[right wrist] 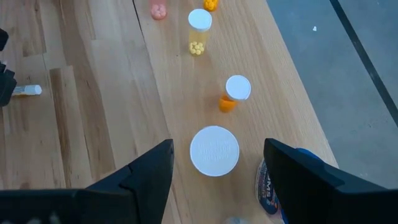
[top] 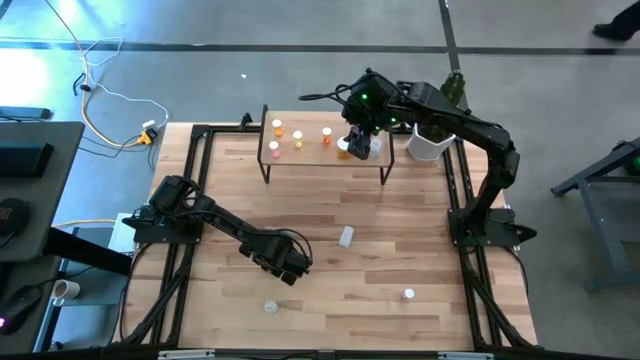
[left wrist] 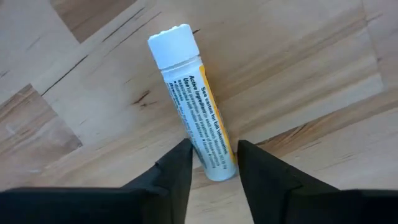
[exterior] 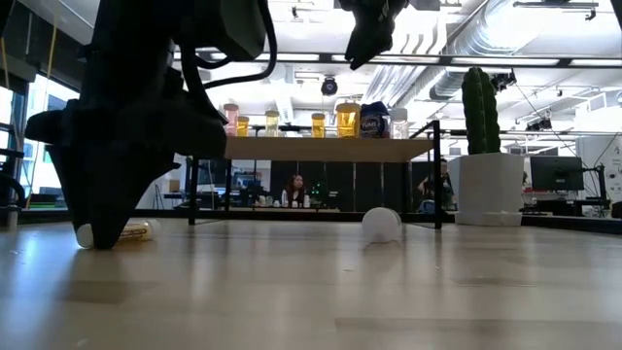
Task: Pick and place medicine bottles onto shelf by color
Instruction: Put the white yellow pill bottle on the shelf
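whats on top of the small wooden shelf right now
A row of small medicine bottles stands on the light wood shelf: a pink-filled bottle, yellow and orange bottles, and a blue bottle. From above, the right tool covers the shelf's right end.

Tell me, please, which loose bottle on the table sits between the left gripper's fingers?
The white-capped tube with the yellow label, lying on its side; the left gripper straddles its base.
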### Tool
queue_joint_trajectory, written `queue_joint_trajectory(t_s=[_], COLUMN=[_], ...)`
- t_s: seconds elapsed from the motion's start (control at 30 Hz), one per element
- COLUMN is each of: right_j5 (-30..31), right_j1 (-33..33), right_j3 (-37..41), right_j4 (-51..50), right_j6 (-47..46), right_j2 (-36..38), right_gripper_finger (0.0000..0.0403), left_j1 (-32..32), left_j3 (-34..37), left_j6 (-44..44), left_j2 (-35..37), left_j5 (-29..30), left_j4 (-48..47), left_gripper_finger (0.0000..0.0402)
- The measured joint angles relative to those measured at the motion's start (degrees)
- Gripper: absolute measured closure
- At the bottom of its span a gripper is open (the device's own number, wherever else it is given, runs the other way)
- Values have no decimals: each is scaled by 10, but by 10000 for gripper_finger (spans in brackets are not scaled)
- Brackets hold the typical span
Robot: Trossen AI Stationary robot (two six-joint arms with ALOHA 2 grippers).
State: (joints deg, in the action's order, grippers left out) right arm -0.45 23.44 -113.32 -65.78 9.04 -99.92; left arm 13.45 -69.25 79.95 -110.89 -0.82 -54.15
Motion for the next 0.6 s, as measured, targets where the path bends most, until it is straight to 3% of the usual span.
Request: queue_joint_trajectory(t_s=[0.3, 0.6], right_j5=[0, 0], right_j1=[0, 0], right_j3=[0, 0], right_j4=[0, -3], right_j6=[0, 2], right_j2=[0, 0], right_gripper_finger=[162, 162], left_j1=[1, -1], left_j3=[0, 2], left_j6=[-51, -129], left_j2=[0, 7], left_j5=[-4, -34], left_j4=[5, 15], left_gripper_finger=[337, 333])
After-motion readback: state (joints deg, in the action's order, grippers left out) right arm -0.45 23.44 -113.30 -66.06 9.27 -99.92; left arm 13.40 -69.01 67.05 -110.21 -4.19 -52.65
